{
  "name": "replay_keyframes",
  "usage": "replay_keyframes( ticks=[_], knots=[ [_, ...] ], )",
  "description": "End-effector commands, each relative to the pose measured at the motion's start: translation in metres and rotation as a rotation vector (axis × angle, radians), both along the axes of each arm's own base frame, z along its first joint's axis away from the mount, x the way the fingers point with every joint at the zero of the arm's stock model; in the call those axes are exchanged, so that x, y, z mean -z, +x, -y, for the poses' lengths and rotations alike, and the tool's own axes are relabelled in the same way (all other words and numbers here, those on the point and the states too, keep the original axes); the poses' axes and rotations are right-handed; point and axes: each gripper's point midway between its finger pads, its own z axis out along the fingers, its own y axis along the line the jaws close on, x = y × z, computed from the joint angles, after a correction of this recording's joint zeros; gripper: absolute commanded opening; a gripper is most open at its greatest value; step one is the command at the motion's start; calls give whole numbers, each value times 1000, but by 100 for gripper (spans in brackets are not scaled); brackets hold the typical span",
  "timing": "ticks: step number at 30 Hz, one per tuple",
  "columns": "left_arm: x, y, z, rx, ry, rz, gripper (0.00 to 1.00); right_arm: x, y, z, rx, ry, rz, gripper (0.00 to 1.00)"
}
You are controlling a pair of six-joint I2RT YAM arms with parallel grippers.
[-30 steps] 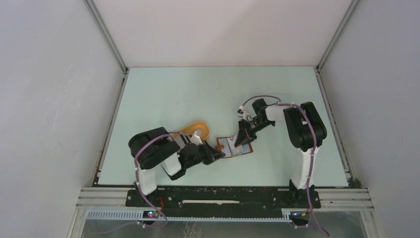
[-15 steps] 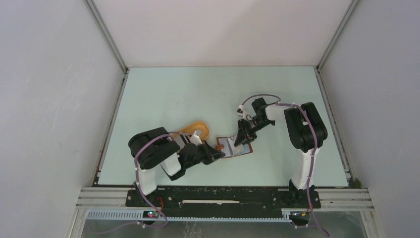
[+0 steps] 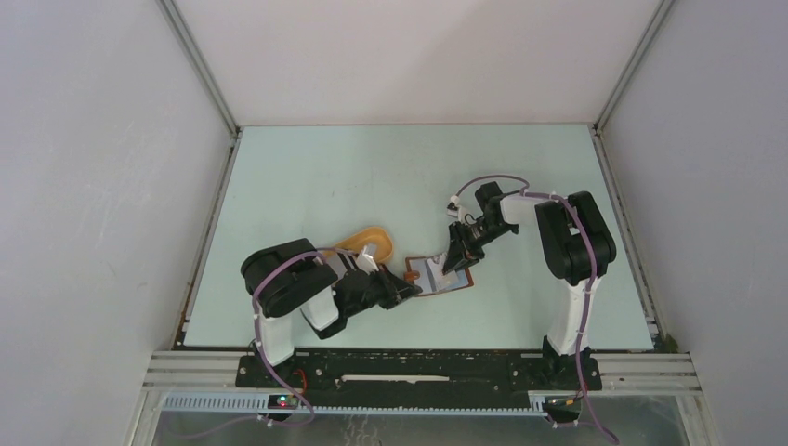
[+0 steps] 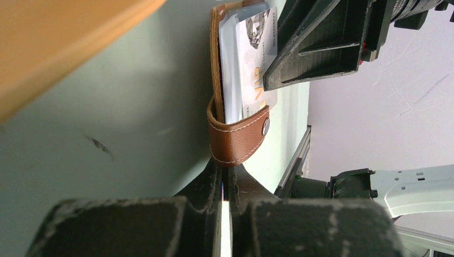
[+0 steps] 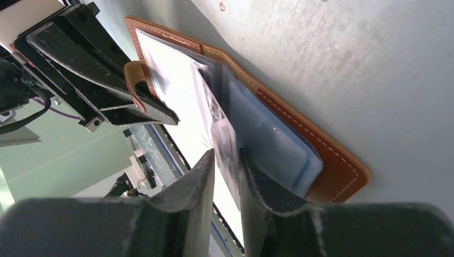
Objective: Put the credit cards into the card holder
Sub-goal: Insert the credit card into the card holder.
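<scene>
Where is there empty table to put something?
The far half of the table, up to the back wall, is bare. So is the near patch between left arm and right arm. Crowded: the middle, where tray, card holder, left end effector and right end effector bunch together.

The card holder (image 5: 337, 163) was reddish-brown with white stitching. The credit card (image 4: 251, 59) was grey-white, the surface (image 3: 372, 177) pale green.

I have free passage over the far half of the table (image 3: 390, 167). Mid-table is tight: my left end effector (image 3: 410, 290) and right end effector (image 3: 455, 262) close in on the card holder (image 3: 437, 277) from opposite sides, nearly meeting. The orange tray (image 3: 370, 242) blocks the spot just beyond the left arm.
</scene>
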Motion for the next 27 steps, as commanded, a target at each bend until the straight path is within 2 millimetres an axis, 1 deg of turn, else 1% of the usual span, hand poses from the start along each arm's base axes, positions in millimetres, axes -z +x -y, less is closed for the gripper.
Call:
replay_keyframes(
  ticks=[1,3,6,13,16,27],
  knots=[
    [6,0,-8,-18,15,-3,5,-3,11,5,-9,-29,73,27],
    [5,-1,-8,-17,11,-4,5,-1,11,6,-7,-30,69,21],
    [6,-1,-9,-17,11,-5,5,-2,11,5,-7,-26,69,16],
    [5,-2,-8,-14,-1,-8,5,-3,13,7,2,-21,66,14],
    [3,-3,-6,-7,-21,-13,5,-2,12,6,0,-14,59,9],
    [2,-7,-6,3,-28,-22,6,2,7,0,-14,27,26,2]
  ],
)
